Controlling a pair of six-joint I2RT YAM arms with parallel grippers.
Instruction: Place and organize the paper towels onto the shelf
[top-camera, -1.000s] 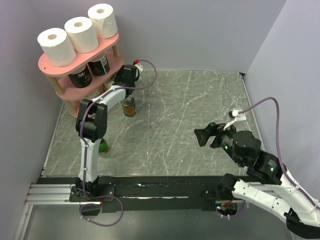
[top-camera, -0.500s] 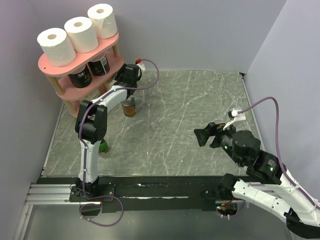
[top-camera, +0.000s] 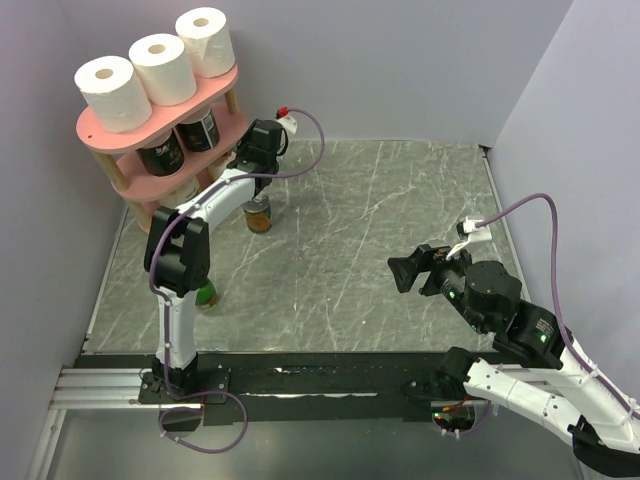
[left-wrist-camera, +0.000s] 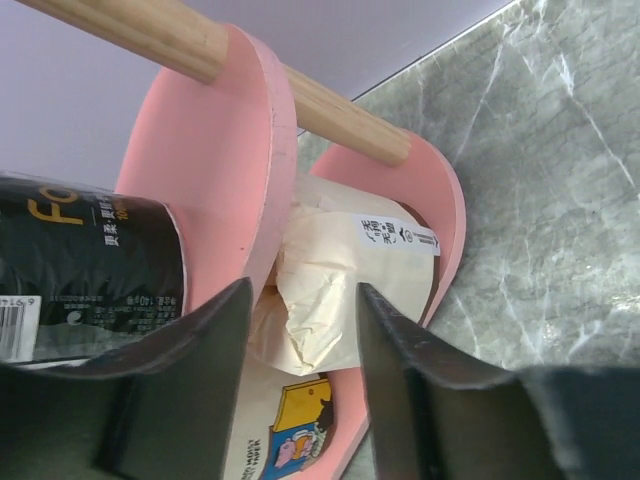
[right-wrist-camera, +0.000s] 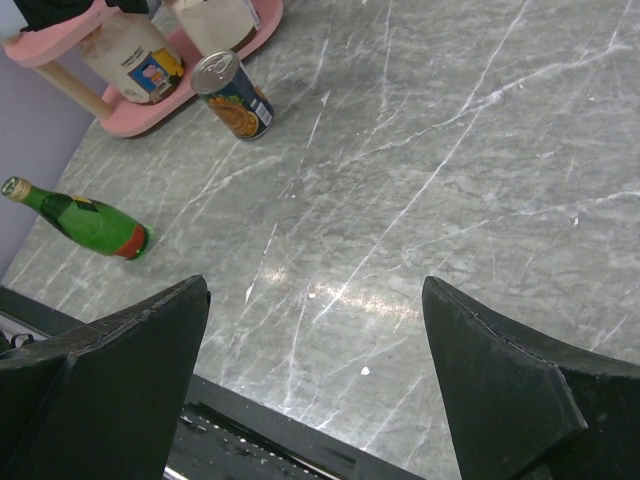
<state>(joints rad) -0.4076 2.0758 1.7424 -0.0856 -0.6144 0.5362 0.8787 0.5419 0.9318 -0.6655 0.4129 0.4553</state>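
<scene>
Three white paper towel rolls (top-camera: 112, 92), (top-camera: 163, 68), (top-camera: 206, 41) stand in a row on the top board of the pink shelf (top-camera: 96, 134) at the far left. My left gripper (top-camera: 240, 163) is open and empty at the shelf's right end, level with the lower boards. In the left wrist view its jaws (left-wrist-camera: 302, 300) stand apart in front of the bottom board (left-wrist-camera: 445, 200), where a cream wrapped pack (left-wrist-camera: 330, 265) lies. No roll shows in that view. My right gripper (top-camera: 402, 272) is open and empty above the table's right side, its jaws wide in the right wrist view (right-wrist-camera: 315, 290).
Dark labelled cans (top-camera: 160, 155) (top-camera: 201, 127) fill the middle tier; one shows in the left wrist view (left-wrist-camera: 90, 270). A tin can (top-camera: 259, 213) (right-wrist-camera: 233, 95) stands near the shelf. A green bottle (top-camera: 205, 294) (right-wrist-camera: 80, 220) stands by the left arm. Walls stand close at the left and right.
My left wrist has shifted slightly up and to the right beside the shelf's end, still open. The right arm and the rolls have not moved.
</scene>
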